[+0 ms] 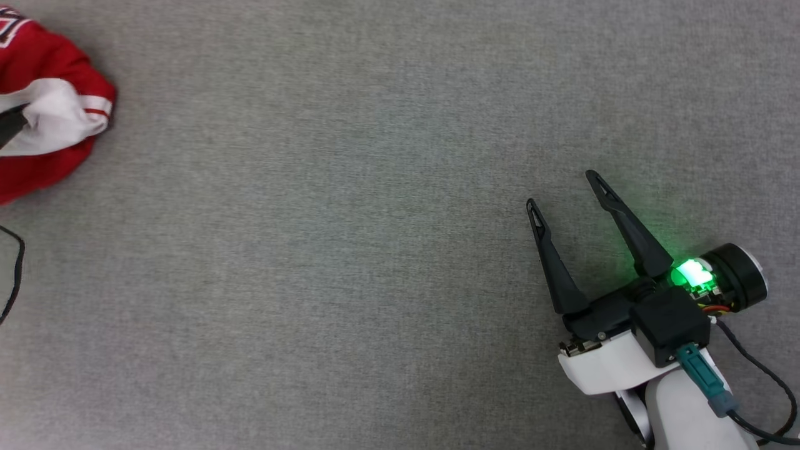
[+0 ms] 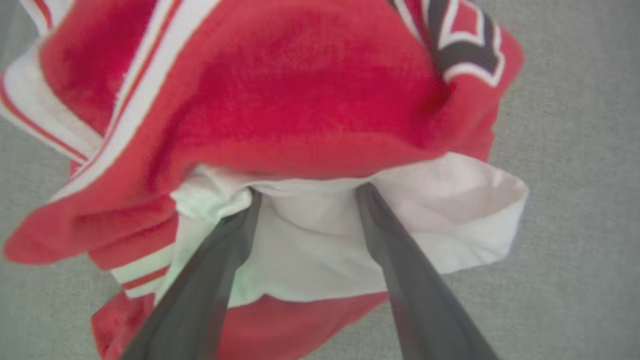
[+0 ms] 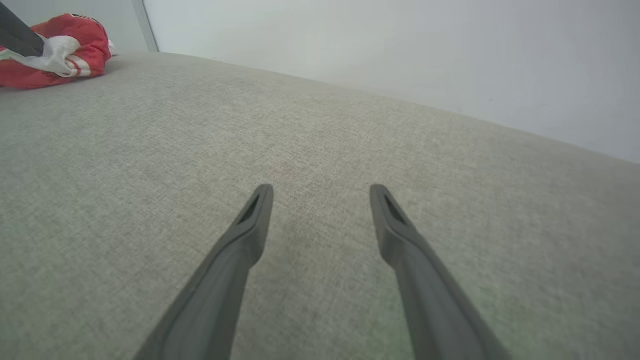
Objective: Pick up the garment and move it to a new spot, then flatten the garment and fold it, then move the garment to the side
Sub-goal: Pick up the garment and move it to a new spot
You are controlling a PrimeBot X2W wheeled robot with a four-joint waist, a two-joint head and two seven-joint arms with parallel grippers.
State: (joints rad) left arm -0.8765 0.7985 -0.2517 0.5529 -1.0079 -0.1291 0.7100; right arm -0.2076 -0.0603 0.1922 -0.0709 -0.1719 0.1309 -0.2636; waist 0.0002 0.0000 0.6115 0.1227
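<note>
The garment point(image 1: 37, 62), a red basketball-style shirt with white sleeves and red-and-white striped trim, lies bunched in a heap at the far left of the bench point(image 1: 350, 250). In the right wrist view, the garment point(image 3: 85, 45) sits close to the bench's far edge, where the bench meets the wall. Black lettering outlined in white shows on a fold of the garment point(image 2: 310, 100) at its upper right in the left wrist view.

The left end effector point(image 2: 305, 192) points into the heap. Its two dark fingers are spread wide, and their tips are pushed into the white sleeve cloth, hidden under a red fold. The fingers have not closed on the cloth.

The right end effector point(image 1: 561, 189) is well apart from the shirt, over the bench's right part. Its white forearm rises from the lower right corner of the head view. Its fingers point up and slightly left, splayed wide with nothing between them. A green light point(image 1: 690, 273) glows at the wrist, and a dark cable point(image 1: 769, 375) loops beside the arm. In its own view the right end effector point(image 3: 321, 190) hangs low over bare cloth.

The bench point(image 3: 150, 150) is covered in grey woven fabric. A plain pale wall point(image 3: 400, 50) stands behind it. A thin black cable point(image 1: 15, 269) curves in at the head view's left edge.
</note>
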